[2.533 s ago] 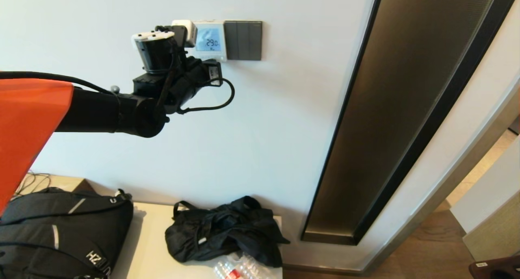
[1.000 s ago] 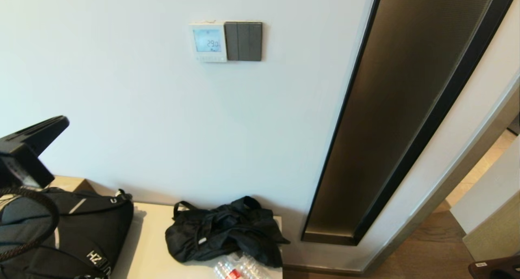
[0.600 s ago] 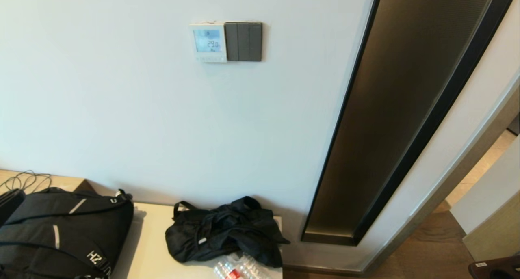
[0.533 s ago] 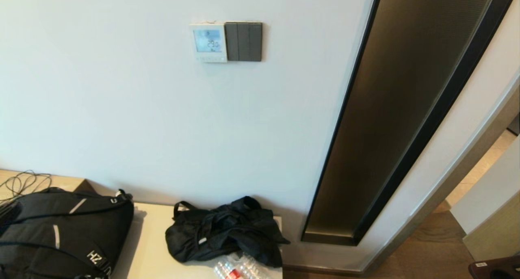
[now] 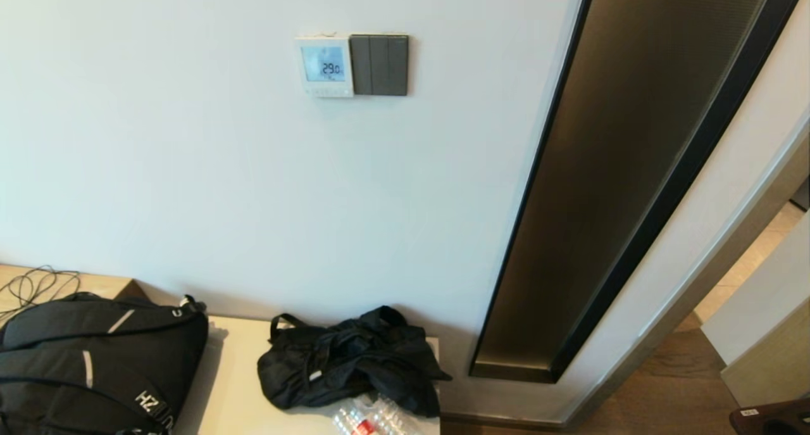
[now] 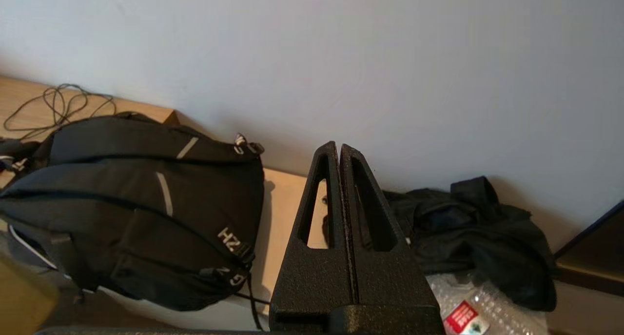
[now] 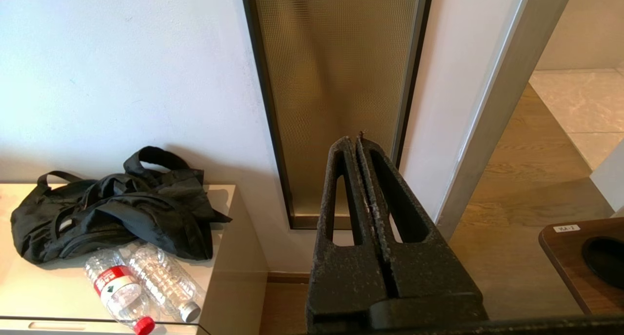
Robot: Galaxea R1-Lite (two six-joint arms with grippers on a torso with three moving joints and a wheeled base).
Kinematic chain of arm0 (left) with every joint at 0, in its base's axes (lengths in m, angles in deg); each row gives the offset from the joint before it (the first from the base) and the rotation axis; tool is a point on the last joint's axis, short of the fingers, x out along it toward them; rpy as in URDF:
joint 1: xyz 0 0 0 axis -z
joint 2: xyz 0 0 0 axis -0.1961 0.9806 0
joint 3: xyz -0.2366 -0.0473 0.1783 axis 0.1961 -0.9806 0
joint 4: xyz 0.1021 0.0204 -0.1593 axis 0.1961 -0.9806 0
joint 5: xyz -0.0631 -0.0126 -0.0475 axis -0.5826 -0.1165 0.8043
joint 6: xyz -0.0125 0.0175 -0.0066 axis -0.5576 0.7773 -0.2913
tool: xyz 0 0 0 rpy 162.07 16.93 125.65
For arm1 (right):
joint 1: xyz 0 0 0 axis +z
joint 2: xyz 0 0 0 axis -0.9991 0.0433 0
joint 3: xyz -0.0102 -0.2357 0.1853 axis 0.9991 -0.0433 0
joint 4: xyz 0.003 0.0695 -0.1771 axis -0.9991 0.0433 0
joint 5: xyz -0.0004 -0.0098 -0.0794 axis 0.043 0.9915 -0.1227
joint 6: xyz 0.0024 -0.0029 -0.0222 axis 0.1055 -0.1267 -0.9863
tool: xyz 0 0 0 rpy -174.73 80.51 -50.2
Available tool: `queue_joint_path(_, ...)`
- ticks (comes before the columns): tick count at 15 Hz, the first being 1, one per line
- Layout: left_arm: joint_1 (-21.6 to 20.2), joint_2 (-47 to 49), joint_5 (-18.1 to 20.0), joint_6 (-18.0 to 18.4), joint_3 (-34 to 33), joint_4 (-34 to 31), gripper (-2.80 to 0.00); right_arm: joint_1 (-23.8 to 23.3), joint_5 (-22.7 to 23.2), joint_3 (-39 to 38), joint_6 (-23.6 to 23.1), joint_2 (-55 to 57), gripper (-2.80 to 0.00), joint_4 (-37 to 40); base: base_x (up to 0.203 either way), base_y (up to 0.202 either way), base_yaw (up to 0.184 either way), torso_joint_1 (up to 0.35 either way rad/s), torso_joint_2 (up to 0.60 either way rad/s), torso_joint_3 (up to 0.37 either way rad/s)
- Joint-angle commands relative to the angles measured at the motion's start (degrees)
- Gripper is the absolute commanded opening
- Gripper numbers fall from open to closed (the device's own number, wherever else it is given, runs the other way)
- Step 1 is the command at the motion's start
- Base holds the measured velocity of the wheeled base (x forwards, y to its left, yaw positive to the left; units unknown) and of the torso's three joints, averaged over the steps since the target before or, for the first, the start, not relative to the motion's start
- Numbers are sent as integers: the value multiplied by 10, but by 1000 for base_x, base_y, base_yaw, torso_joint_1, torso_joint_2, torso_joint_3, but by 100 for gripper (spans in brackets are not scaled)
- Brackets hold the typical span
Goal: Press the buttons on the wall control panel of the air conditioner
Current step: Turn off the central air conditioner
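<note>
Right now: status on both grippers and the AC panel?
Left gripper shut, low over the backpack. Right gripper shut, parked low by the glass strip. Control panel lit, reads 29.0, no hand on the buttons now. Nothing in the way.

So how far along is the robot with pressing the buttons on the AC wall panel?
Done, apparently: 2.5 seconds ago the left arm was up at the air conditioner's wall control panel; since then it has dropped out of the head view. In hand: nothing. The left pincer is shut and empty, low over the black backpack; the right pincer is shut and parked. The screen reads 29.0. Whether the buttons actually registered can't be seen.
</note>
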Motion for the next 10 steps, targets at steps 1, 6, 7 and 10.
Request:
queue_joint_path(1, -4, -32, 15, 0, -32, -1, -280, 0, 0, 0, 0, 1, -280, 0, 0, 0, 0, 0, 0, 0)
queue_joint_path(6, -6, -75, 29, -3, -35, -82, -280, 0, 0, 0, 0, 1, -280, 0, 0, 0, 0, 0, 0, 0)
queue_joint_path(7, -5, -75, 29, -2, -35, -82, -280, 0, 0, 0, 0, 0, -280, 0, 0, 0, 0, 0, 0, 0)
queue_joint_path(10, -6, -75, 25, 3, -34, -97, -280, 1, 0, 0, 0, 1, -280, 0, 0, 0, 0, 0, 0, 0)
